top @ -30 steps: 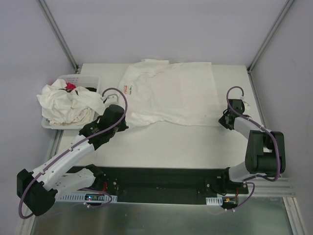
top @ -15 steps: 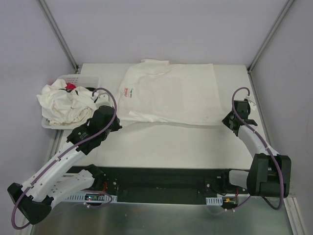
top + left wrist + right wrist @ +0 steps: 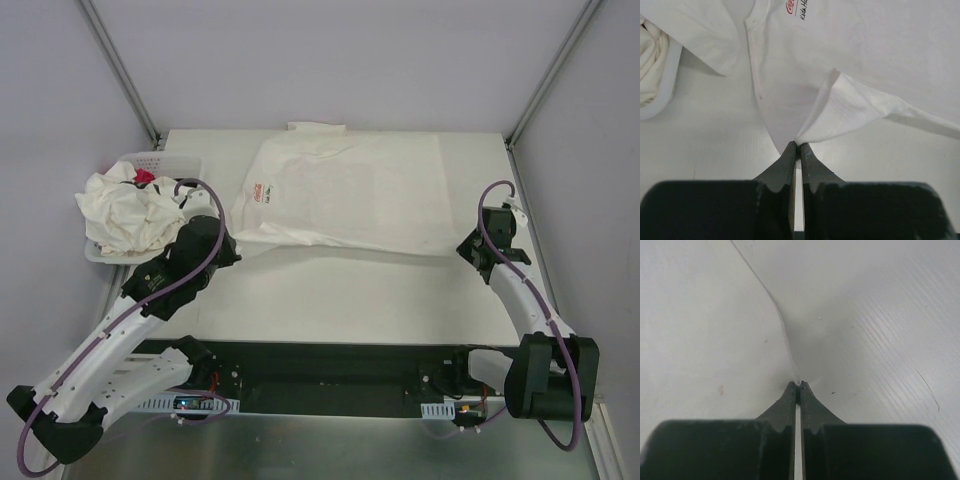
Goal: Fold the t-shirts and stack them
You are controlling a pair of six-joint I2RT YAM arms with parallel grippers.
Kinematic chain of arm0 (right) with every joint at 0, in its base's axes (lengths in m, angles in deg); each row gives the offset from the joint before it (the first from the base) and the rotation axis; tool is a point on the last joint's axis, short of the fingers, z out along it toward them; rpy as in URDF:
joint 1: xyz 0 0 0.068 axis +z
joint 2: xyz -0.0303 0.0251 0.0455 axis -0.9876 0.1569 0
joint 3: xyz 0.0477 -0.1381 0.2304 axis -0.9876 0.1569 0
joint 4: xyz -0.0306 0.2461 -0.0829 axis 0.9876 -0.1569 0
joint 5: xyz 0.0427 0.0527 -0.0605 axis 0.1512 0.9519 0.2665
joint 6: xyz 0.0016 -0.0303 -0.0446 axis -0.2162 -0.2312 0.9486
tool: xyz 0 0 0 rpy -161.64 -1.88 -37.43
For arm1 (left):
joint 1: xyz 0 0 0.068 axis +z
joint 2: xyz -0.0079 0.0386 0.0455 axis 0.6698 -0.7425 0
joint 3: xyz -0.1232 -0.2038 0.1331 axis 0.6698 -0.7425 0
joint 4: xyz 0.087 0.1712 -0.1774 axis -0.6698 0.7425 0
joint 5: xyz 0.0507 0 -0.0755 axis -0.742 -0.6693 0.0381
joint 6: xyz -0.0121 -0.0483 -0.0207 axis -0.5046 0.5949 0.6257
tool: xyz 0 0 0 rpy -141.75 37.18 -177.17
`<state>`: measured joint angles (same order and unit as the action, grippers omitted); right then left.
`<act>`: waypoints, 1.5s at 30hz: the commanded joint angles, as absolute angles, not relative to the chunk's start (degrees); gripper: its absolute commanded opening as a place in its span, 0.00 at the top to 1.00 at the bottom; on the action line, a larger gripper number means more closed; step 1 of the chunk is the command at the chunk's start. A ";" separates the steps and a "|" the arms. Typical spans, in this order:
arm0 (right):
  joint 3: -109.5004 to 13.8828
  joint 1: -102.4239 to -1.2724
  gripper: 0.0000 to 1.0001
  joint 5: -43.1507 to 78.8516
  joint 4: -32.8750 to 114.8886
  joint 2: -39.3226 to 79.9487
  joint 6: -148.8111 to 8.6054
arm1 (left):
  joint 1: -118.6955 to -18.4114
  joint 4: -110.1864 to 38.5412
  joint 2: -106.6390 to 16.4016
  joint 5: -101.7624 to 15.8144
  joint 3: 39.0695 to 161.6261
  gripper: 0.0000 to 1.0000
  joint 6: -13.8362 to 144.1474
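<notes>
One off-white t-shirt [image 3: 350,195] lies spread across the far middle of the table, a small red logo near its left side. My left gripper [image 3: 234,250] is shut on its near-left corner, where a pinched fold of the t-shirt [image 3: 850,100] rises from the left gripper [image 3: 798,145]. My right gripper [image 3: 463,250] is shut on the near-right corner; in the right wrist view the t-shirt [image 3: 815,315] puckers at the right gripper [image 3: 798,384]. More t-shirts [image 3: 130,215] are crumpled in a heap at the left.
A white perforated basket [image 3: 165,160] at the left holds the heap, with a small red packet [image 3: 145,177] on top. Its rim [image 3: 665,85] shows beside my left gripper. Bare table [image 3: 350,290] lies in front of the shirt, and metal posts stand at the back corners.
Both grippers have drawn apart and risen while holding the corners. The left went left, the right went right, and the shirt's near hem now lies straighter and flatter.
</notes>
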<state>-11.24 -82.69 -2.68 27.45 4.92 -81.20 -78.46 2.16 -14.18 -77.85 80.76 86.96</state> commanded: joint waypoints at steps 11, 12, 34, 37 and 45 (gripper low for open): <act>-19.10 -82.56 0.99 -4.29 29.12 10.68 -80.95 | -78.53 -0.85 -17.43 -82.61 82.67 1.00 84.78; -19.37 -82.56 0.99 -4.38 29.47 11.04 -81.04 | -78.53 -1.11 -17.70 -82.61 82.84 1.00 84.60; -25.87 -82.56 0.99 -4.12 32.02 18.77 -81.04 | -76.16 -8.75 -23.59 -87.45 85.75 1.00 77.66; -26.84 -82.65 0.99 -3.77 32.02 20.35 -81.22 | -75.54 -9.89 -24.64 -87.18 86.10 1.00 77.04; -30.61 -82.73 0.99 -3.24 32.64 25.09 -81.22 | -71.94 -12.45 -27.72 -84.20 86.27 1.00 76.08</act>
